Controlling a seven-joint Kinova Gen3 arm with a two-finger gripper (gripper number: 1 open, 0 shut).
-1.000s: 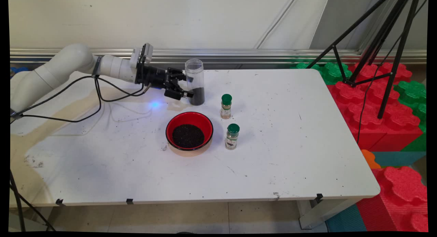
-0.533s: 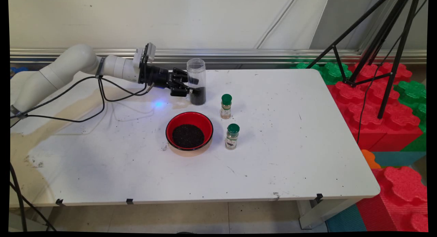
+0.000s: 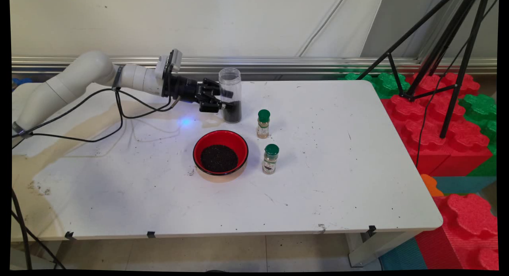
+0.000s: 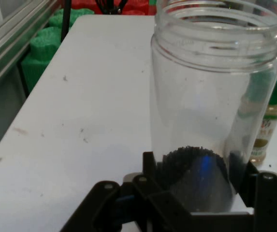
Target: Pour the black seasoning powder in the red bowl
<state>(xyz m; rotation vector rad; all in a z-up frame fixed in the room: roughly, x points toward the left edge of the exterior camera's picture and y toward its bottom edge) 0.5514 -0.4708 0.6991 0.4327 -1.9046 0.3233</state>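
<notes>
The claw (image 3: pixel 224 100) is clamped low on the clear jar (image 3: pixel 230 94), its fingers (image 4: pixel 150 166) astride the dark grains at the base. Rigid, smooth plastic, likely light and slippery; a low grip suits it. A red bowl (image 3: pixel 220 152) sits just beyond the claw's side.

A robot lab: a white arm (image 3: pixel 79 79) over a stained table (image 3: pixel 338 180), tripod (image 3: pixel 445 53) and foam blocks (image 3: pixel 449 148) at right.

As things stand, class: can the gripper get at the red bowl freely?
Probably not at once: the gripper straddles the jar. The bowl itself sits open just nearby, with nothing between.
</notes>
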